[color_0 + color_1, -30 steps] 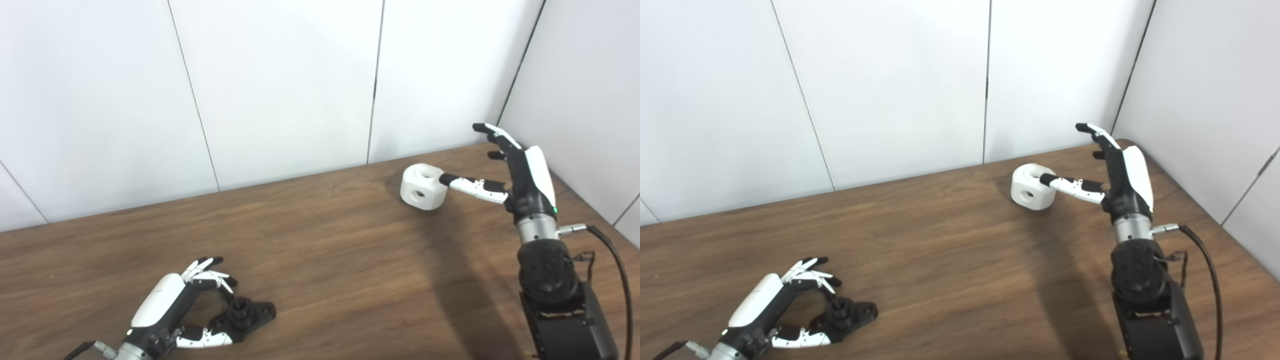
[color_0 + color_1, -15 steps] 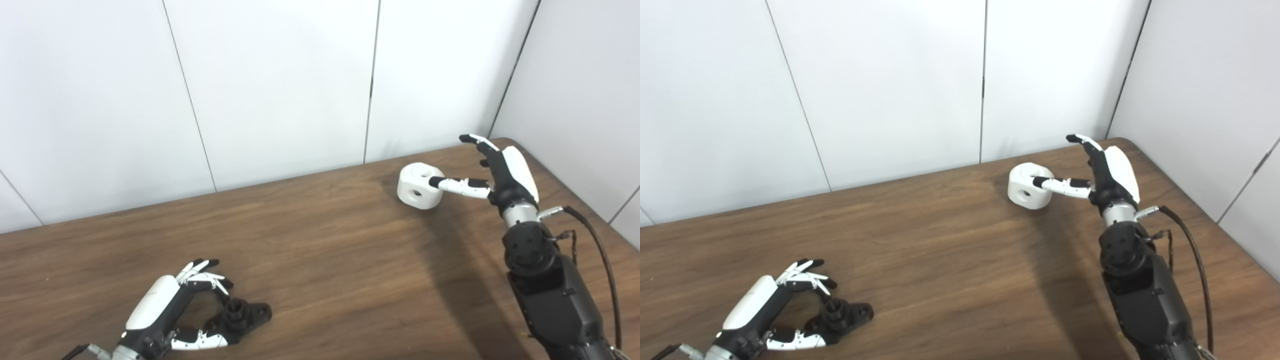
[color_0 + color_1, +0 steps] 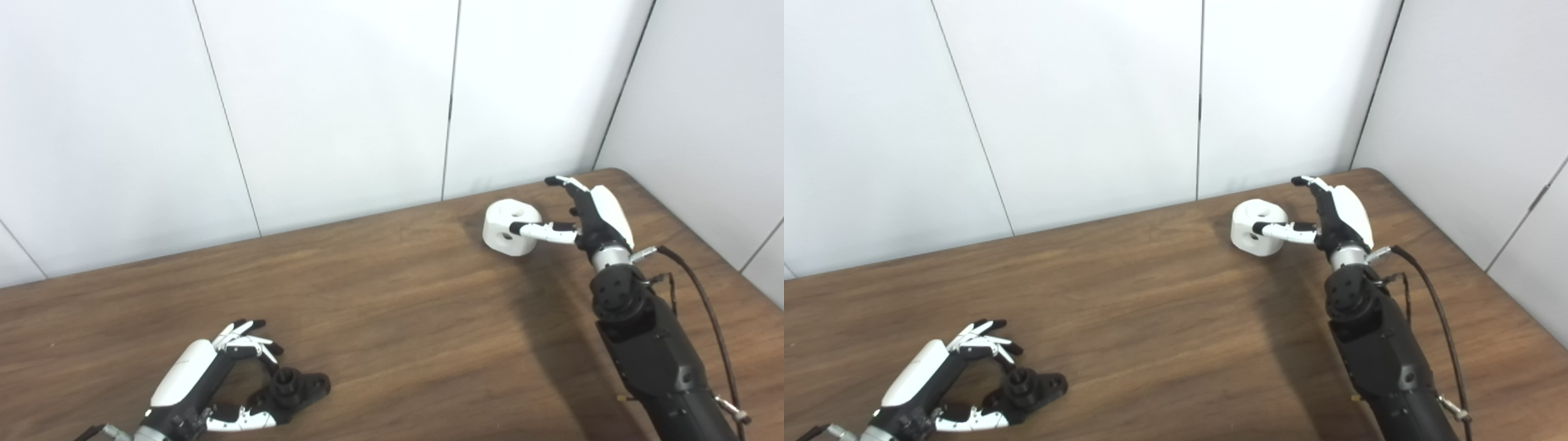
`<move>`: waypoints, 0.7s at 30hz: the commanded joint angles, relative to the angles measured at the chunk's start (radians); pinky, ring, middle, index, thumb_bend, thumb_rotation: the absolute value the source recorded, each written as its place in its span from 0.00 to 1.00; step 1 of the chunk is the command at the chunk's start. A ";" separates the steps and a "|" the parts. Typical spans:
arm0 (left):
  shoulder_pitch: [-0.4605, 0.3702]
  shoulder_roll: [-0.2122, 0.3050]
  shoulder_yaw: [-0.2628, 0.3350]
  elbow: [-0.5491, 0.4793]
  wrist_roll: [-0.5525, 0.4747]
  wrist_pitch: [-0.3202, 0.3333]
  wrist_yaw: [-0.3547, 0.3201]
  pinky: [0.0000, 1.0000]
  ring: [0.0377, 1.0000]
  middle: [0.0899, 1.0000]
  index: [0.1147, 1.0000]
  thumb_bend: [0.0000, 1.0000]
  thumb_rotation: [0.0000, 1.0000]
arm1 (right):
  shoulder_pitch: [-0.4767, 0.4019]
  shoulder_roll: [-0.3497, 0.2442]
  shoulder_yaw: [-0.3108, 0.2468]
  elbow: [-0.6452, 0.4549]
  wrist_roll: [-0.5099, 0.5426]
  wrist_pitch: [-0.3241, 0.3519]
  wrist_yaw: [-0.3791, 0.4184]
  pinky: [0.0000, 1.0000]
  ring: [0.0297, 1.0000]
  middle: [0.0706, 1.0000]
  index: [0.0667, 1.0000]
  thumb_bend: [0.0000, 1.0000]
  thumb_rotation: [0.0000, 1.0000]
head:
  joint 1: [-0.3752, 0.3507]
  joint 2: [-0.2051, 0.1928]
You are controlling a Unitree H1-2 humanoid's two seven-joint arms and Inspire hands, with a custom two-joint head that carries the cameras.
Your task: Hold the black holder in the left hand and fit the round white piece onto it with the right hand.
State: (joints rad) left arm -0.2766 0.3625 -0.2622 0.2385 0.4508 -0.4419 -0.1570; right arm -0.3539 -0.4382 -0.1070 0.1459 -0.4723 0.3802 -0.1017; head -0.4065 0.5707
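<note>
The black holder (image 3: 300,388) lies flat on the wooden table (image 3: 392,318) at the front left. My left hand (image 3: 202,383) curls around its left end, thumb under it and fingers arched above, with the grip not closed tight. The round white piece (image 3: 509,227), with holes in its top and side, sits at the far right of the table. My right hand (image 3: 591,211) is open beside it: the thumb lies across the piece's front and the fingers are raised to the right of it.
White wall panels (image 3: 343,104) rise close behind the table, and another wall closes in on the right. The table's rounded far right corner (image 3: 618,174) is just behind my right hand. A black cable (image 3: 704,294) loops off the right forearm.
The camera has tilted, shifting the picture. My right hand has reached forward and lower beside the white piece, the thumb sliding further across its front. The left hand stays at the holder.
</note>
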 commanded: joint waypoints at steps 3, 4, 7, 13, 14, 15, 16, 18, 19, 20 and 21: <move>-0.013 0.016 0.010 -0.015 -0.007 -0.002 -0.004 1.00 0.92 0.69 0.41 0.52 0.04 | -0.060 -0.036 0.017 -0.014 -0.033 -0.002 -0.019 0.87 0.99 0.94 0.81 0.90 0.45 | -0.001 0.001; -0.012 0.016 0.010 -0.017 -0.008 -0.001 -0.005 1.00 0.92 0.69 0.41 0.52 0.04 | -0.062 -0.036 0.020 -0.013 -0.035 0.004 -0.017 0.88 1.00 0.95 0.81 0.90 0.46 | -0.001 0.001; -0.009 0.019 0.011 -0.019 -0.010 -0.001 -0.007 1.00 0.92 0.69 0.41 0.52 0.04 | -0.064 -0.035 0.031 -0.014 -0.043 0.023 -0.012 0.89 1.00 0.95 0.81 0.92 0.47 | 0.000 0.003; -0.008 0.023 0.015 -0.017 -0.018 -0.006 -0.008 1.00 0.91 0.69 0.41 0.52 0.04 | -0.068 -0.048 0.057 0.009 -0.051 0.025 -0.002 0.99 1.00 0.96 0.81 0.92 0.47 | -0.005 0.005; -0.009 0.024 0.015 -0.016 -0.020 -0.006 -0.009 1.00 0.91 0.69 0.41 0.52 0.04 | -0.069 -0.050 0.062 0.012 -0.053 0.028 0.000 1.00 1.00 0.96 0.80 0.93 0.47 | -0.005 0.005; -0.008 0.024 0.016 -0.019 -0.020 -0.001 -0.011 1.00 0.91 0.69 0.41 0.52 0.04 | -0.070 -0.053 0.068 0.010 -0.058 0.036 0.004 1.00 1.00 0.96 0.80 0.93 0.47 | -0.005 0.005; -0.008 0.024 0.017 -0.022 -0.020 0.002 -0.013 1.00 0.91 0.69 0.41 0.52 0.04 | -0.070 -0.055 0.074 0.009 -0.062 0.043 0.008 1.00 1.00 0.96 0.80 0.93 0.47 | -0.005 0.005; -0.006 0.024 0.019 -0.027 -0.021 0.008 -0.016 1.00 0.90 0.68 0.41 0.52 0.04 | -0.072 -0.059 0.082 0.010 -0.066 0.051 0.012 1.00 1.00 0.96 0.80 0.93 0.48 | -0.006 0.005; -0.005 0.023 0.020 -0.029 -0.022 0.010 -0.017 1.00 0.90 0.68 0.41 0.52 0.04 | -0.072 -0.060 0.085 0.011 -0.068 0.053 0.012 1.00 1.00 0.96 0.80 0.93 0.48 | -0.006 0.005; -0.005 0.023 0.021 -0.030 -0.022 0.011 -0.018 1.00 0.90 0.68 0.41 0.52 0.04 | -0.073 -0.061 0.088 0.013 -0.070 0.055 0.011 1.00 1.00 0.95 0.79 0.93 0.48 | -0.006 0.005; -0.004 0.023 0.023 -0.033 -0.022 0.011 -0.018 1.00 0.90 0.68 0.41 0.52 0.04 | -0.073 -0.061 0.089 0.013 -0.072 0.055 0.010 1.00 1.00 0.95 0.79 0.94 0.49 | -0.006 0.006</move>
State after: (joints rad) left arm -0.2712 0.3652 -0.2508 0.2298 0.4310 -0.4360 -0.1744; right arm -0.3797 -0.4701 -0.0168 0.1783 -0.5262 0.4379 -0.0793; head -0.4111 0.5768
